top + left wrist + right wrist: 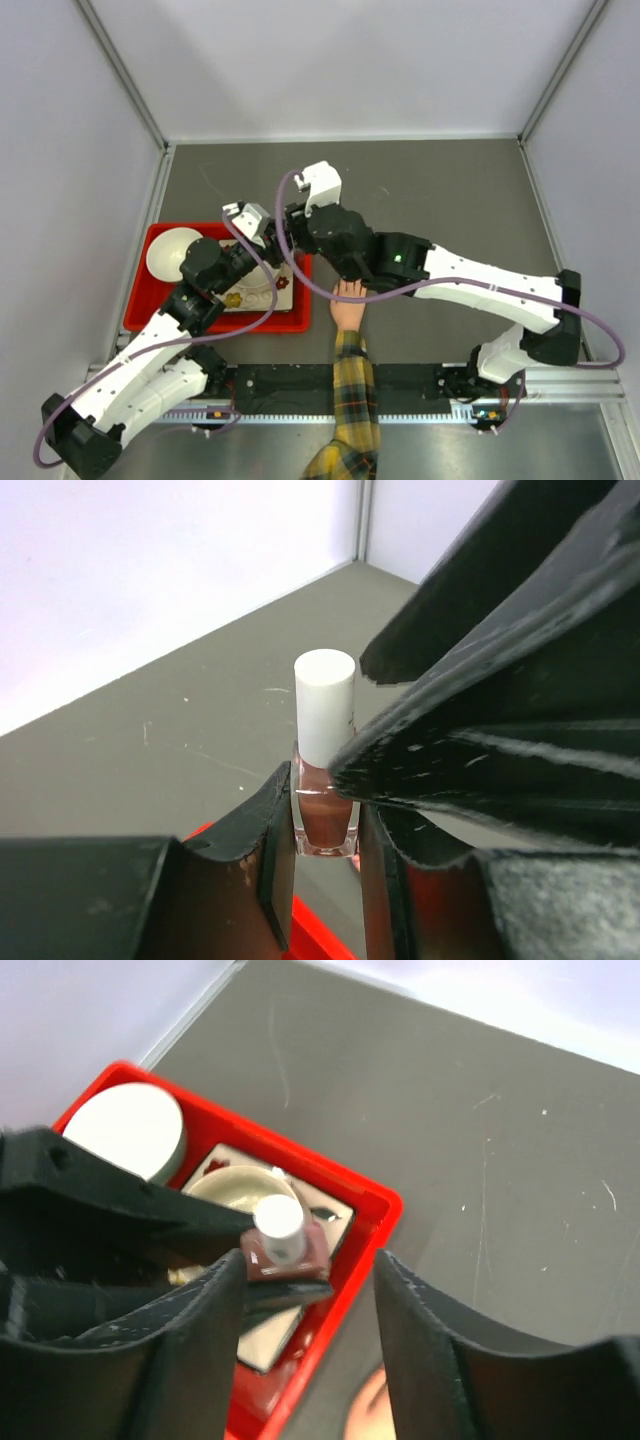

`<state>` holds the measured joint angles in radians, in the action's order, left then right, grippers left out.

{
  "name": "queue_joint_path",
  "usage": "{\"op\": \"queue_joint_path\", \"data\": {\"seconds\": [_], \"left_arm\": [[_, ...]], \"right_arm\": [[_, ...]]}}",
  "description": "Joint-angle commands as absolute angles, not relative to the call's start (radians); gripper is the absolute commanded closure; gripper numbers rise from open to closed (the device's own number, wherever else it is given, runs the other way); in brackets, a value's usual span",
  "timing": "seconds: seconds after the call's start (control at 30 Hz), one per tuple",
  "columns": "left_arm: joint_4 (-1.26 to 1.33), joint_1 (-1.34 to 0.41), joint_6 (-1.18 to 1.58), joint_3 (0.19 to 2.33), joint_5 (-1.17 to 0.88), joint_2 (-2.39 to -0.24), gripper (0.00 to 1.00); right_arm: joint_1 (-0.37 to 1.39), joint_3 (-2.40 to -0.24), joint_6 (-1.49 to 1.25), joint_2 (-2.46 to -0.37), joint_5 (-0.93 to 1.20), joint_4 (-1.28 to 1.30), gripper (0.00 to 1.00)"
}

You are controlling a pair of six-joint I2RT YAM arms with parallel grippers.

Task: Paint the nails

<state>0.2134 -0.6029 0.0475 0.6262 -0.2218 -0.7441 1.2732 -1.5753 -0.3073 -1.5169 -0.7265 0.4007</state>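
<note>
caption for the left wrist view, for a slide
Left gripper clamped on a white-capped nail polish bottle, right gripper's dark finger close beside the cap.

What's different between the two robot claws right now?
The left gripper is shut on the nail polish bottle, pinching its glass body; the right gripper is open and holds nothing. The left gripper grips below the white cap; the right gripper has its jaws apart close by that cap. Both have two black fingers and meet at the same bottle.
</note>
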Motion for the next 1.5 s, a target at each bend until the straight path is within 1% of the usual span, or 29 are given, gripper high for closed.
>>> {"op": "queue_joint_path", "data": {"seconds": [0.0,0.03,0.07,0.1,0.17,0.27,0.3,0.37,0.4,0.47,0.5,0.53,0.63,0.67,0.7,0.8,0.87,0.9,1.07,1.1,1.2,1.3,1.47], "left_arm": [[0.327,-0.606,0.044,0.673,-0.262,-0.739,1.0],[0.325,-0.604,0.052,0.675,-0.273,-0.742,1.0],[0.33,-0.606,0.055,0.675,-0.302,-0.744,1.0],[0.334,-0.604,0.06,0.676,-0.319,-0.745,1.0],[0.347,-0.604,0.083,0.678,-0.366,-0.749,1.0],[0.399,-0.604,0.13,0.677,-0.535,-0.768,1.0],[0.435,-0.604,0.147,0.678,-0.648,-0.778,1.0],[0.475,-0.606,0.207,0.683,-0.753,-0.813,1.0],[0.494,-0.604,0.228,0.692,-0.853,-0.828,1.0],[0.547,-0.604,0.287,0.698,-0.922,-0.862,1.0],[0.564,-0.604,0.302,0.698,-0.942,-0.868,1.0],[0.58,-0.606,0.316,0.696,-0.959,-0.871,1.0],[0.584,-0.604,0.318,0.692,-0.963,-0.867,1.0],[0.584,-0.604,0.319,0.692,-0.965,-0.867,1.0],[0.587,-0.604,0.324,0.695,-0.974,-0.873,1.0],[0.588,-0.606,0.337,0.704,-0.991,-0.888,1.0],[0.583,-0.606,0.339,0.704,-0.988,-0.893,1.0],[0.578,-0.604,0.337,0.706,-0.986,-0.891,1.0],[0.552,-0.606,0.319,0.712,-0.974,-0.89,1.0],[0.551,-0.604,0.316,0.71,-0.966,-0.89,1.0],[0.528,-0.604,0.301,0.715,-0.954,-0.89,1.0],[0.499,-0.604,0.285,0.724,-0.934,-0.894,1.0],[0.453,-0.604,0.262,0.736,-0.916,-0.911,1.0]], "right_arm": [[1.218,-1.511,-0.262,-1.372,-0.413,0.433,0.43],[1.2,-1.491,-0.258,-1.317,-0.332,0.43,0.39],[1.189,-1.459,-0.253,-1.286,-0.307,0.43,0.38],[1.18,-1.45,-0.249,-1.264,-0.286,0.436,0.34],[1.149,-1.45,-0.238,-1.215,-0.256,0.483,0.34],[1.106,-1.439,-0.2,-1.157,-0.166,0.517,0.33],[1.092,-1.434,-0.178,-1.141,-0.081,0.517,0.32],[1.042,-1.419,-0.16,-1.117,0.03,0.508,0.33],[1.026,-1.411,-0.153,-1.099,0.143,0.5,0.37],[0.99,-1.401,-0.135,-1.088,0.236,0.486,0.44],[0.982,-1.401,-0.127,-1.091,0.303,0.489,0.51],[0.977,-1.405,-0.12,-1.097,0.327,0.495,0.53],[0.976,-1.424,-0.098,-1.115,0.396,0.515,0.52],[0.976,-1.424,-0.095,-1.121,0.411,0.514,0.5],[0.976,-1.425,-0.092,-1.129,0.429,0.512,0.45],[0.974,-1.45,-0.08,-1.169,0.433,0.532,0.44],[0.976,-1.457,-0.074,-1.189,0.426,0.543,0.46],[0.976,-1.454,-0.071,-1.19,0.422,0.535,0.53],[0.976,-1.44,-0.077,-1.189,0.382,0.479,0.66],[0.976,-1.439,-0.077,-1.189,0.37,0.473,0.72],[0.976,-1.442,-0.081,-1.19,0.371,0.468,0.72],[0.977,-1.466,-0.091,-1.195,0.362,0.491,0.66],[0.985,-1.503,-0.089,-1.2,0.311,0.552,0.61]]}}
